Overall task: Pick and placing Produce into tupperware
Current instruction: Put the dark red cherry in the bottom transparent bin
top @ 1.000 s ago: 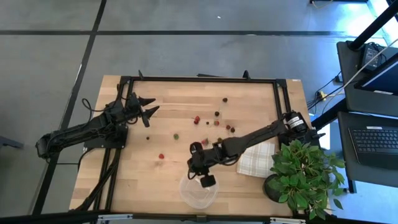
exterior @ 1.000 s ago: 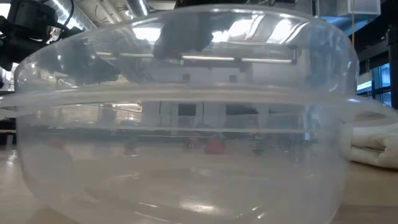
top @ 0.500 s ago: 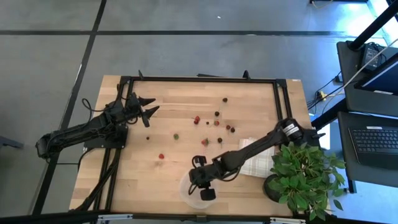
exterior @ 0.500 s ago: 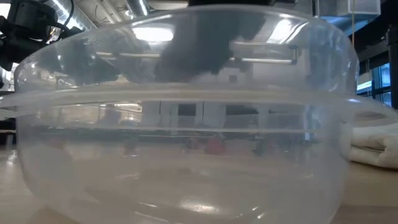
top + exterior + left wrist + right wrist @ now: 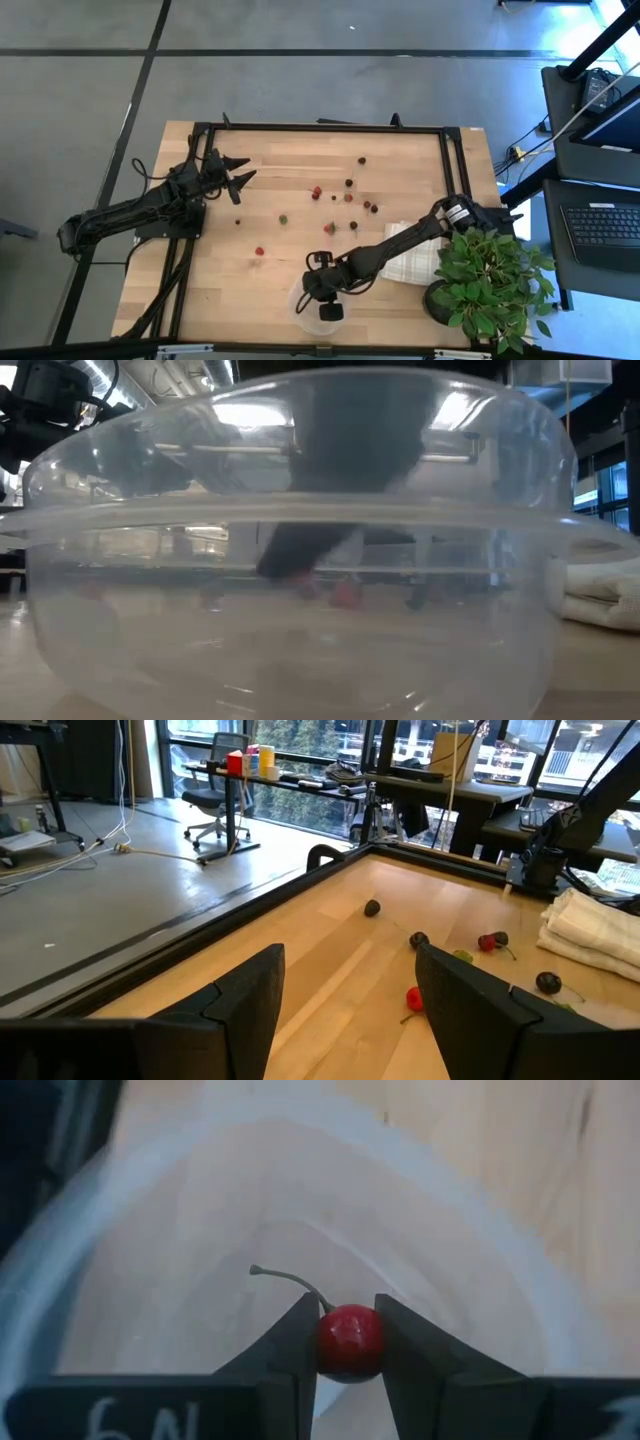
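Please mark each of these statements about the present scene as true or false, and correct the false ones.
1. The right tool is shut on a small red cherry-like berry with a thin stem. True.
2. That tool is over the round clear plastic container. True.
3. The left tool holds a berry. False: it is open and holds nothing, near the table's far left corner.
4. The folded white checked cloth lies inside the container. False: it lies on the light wooden table, beside the leafy green potted plant.
5. Several small berries lie loose on the table. True.
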Robot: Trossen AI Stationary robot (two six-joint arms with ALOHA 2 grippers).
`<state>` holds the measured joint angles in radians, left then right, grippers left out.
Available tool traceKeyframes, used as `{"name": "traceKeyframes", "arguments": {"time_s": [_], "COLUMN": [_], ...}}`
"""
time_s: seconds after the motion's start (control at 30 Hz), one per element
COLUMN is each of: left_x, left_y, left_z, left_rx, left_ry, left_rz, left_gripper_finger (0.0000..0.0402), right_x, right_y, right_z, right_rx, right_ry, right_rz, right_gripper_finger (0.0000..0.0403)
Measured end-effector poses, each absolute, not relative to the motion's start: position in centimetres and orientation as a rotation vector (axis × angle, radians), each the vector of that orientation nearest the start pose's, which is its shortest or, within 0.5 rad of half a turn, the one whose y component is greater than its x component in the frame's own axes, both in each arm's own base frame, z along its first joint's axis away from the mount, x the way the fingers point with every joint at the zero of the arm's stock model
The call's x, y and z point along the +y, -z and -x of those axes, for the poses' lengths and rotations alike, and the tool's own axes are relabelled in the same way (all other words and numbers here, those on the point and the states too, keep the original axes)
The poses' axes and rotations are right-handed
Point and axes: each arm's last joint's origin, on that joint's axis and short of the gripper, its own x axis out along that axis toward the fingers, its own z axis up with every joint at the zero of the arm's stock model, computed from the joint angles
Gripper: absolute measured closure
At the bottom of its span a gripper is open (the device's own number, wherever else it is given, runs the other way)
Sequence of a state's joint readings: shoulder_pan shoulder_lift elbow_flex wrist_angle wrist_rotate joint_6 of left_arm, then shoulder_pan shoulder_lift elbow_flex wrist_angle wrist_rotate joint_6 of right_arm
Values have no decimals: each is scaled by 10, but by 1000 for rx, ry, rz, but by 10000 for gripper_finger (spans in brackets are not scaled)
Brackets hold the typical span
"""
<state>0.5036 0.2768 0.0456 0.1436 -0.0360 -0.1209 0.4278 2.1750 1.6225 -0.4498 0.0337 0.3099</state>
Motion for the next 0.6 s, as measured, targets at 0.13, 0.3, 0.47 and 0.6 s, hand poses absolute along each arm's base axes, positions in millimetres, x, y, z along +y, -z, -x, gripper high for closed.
{"name": "traceKeyframes", "arguments": {"time_s": [0.13,0.3,0.47,0.6], "left_x": [56,56,56,56], "left_y": [-169,-170,-170,-170], "left_z": [-100,-100,-100,-100], "left_rx": [54,53,54,54], "left_ry": [-544,-544,-544,-544], "left_rz": [138,138,138,139], "left_gripper_finger": [182,182,182,182], "right_x": [190,192,195,199], "right_y": [-181,-183,-170,-167], "right_z": [-421,-424,-433,-439], "right_rx": [1099,1178,1277,1327], "right_ry": [-164,-141,-119,-116], "right_rz": [-13,9,44,73], "right_gripper_finger": [310,310,310,310]}}
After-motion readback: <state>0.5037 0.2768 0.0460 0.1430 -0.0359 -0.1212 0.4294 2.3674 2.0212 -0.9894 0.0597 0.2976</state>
